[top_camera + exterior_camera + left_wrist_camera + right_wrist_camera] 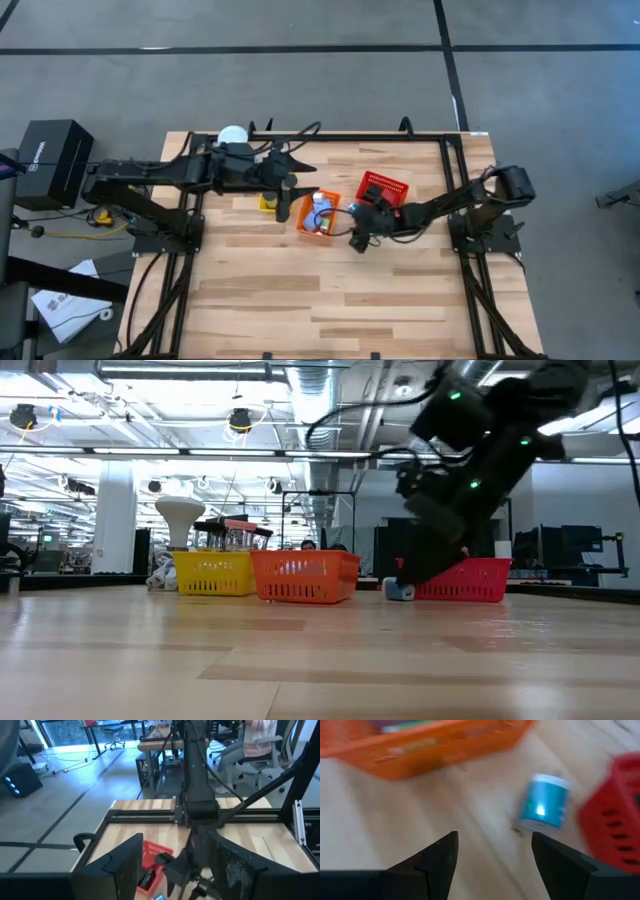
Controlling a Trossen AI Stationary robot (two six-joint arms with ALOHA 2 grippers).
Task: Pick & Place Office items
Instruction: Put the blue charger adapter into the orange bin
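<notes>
A light-blue cylinder with a white end (544,802) lies on its side on the wood, between the orange basket (420,750) and the red basket (615,815). It also shows in the low view (399,590) and the high view (352,207). My right gripper (495,855) is open and hovers just short of it, touching nothing; in the high view it is on the near side of the baskets (358,240). My left gripper (175,870) is open, held above the left edge of the orange basket (290,192). Light-blue items (320,215) lie in the orange basket.
A yellow basket (213,572) stands left of the orange one (305,576), partly under my left arm. The red basket (383,188) holds a dark item. A white round-headed stand (233,135) is at the far left corner. Bare wood (330,290) lies toward the near edge.
</notes>
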